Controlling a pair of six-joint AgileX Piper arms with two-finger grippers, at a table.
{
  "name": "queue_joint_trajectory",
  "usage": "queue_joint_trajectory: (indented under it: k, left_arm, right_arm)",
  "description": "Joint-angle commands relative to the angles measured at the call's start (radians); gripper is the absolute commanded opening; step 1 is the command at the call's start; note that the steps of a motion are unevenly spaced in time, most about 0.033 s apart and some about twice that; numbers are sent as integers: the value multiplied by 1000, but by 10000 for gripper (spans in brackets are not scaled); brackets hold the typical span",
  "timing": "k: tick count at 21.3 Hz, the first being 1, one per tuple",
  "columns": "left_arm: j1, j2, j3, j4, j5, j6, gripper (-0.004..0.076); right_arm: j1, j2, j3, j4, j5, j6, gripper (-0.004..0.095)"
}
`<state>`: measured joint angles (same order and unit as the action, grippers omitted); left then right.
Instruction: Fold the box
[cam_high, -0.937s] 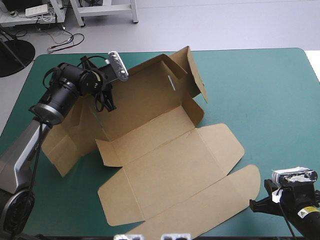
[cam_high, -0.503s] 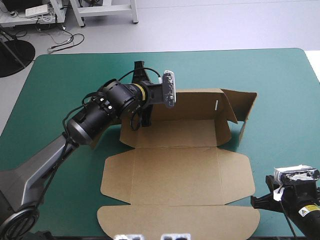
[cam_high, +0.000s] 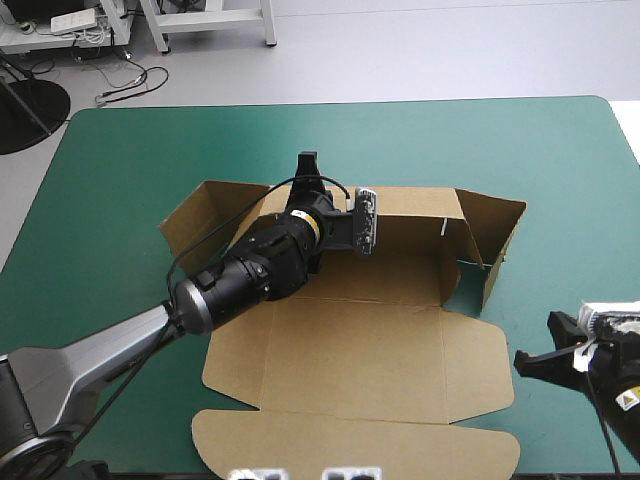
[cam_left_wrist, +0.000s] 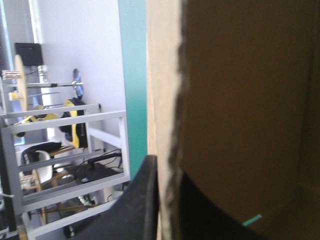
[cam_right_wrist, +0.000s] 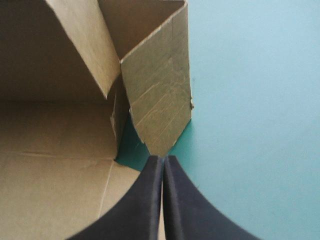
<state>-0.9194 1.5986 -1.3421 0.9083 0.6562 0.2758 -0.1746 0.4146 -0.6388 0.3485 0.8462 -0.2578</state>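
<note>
Brown cardboard box (cam_high: 370, 350), cut sheet, partly erected, sits at centre of the teal-green table cover (cam_high: 560, 160), slightly toward 6 o'clock.

- Long back wall (cam_high: 410, 205) raised on the 12 o'clock side.
- Left corner flap (cam_high: 195, 220) stands angled outward at 10 o'clock. Right corner flap (cam_high: 495, 225) does the same at 2 o'clock.
- Base panel flat. Lid panel (cam_high: 360, 445), with rounded ends, lies flat at 6 o'clock and reaches the table's near edge.

Left gripper (cam_high: 307, 175): the arm crosses the box from 8 o'clock. The black fingers are clamped over the back wall's top edge at about 11 o'clock from box centre. In the wrist view the board's raw edge runs between one black finger (cam_left_wrist: 135, 205) on the outside and a dark curved shape on the inside. Reads as grasping the wall.

Right gripper (cam_right_wrist: 162, 159): fingers pressed together into one point, nothing between them. In the high view it sits over bare cover at 4 o'clock from the box, apart from it. In its own view the right corner flap's lower point lies just ahead of the tips.
</note>
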Motion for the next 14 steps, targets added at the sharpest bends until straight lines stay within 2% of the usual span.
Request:
queue_joint_trajectory:
  k: [1,5,11,14]
  left_arm:
    - [-47,-43,44,302,-43,-299,-10]
    - [-56,-43,148,504,-19,-512,-10]
    - [-56,-43,199,570,8,-580,-10]
    - [-56,-43,199,569,4,-582,-10]
  right_arm:
    - [-1,111,-135,28,-85,17,-5]
    - [-1,307,-312,88,-66,-6,-5]
    - [-1,693,-651,241,41,-112,-5]
    - [-1,884,-791,273,99,-151,-5]
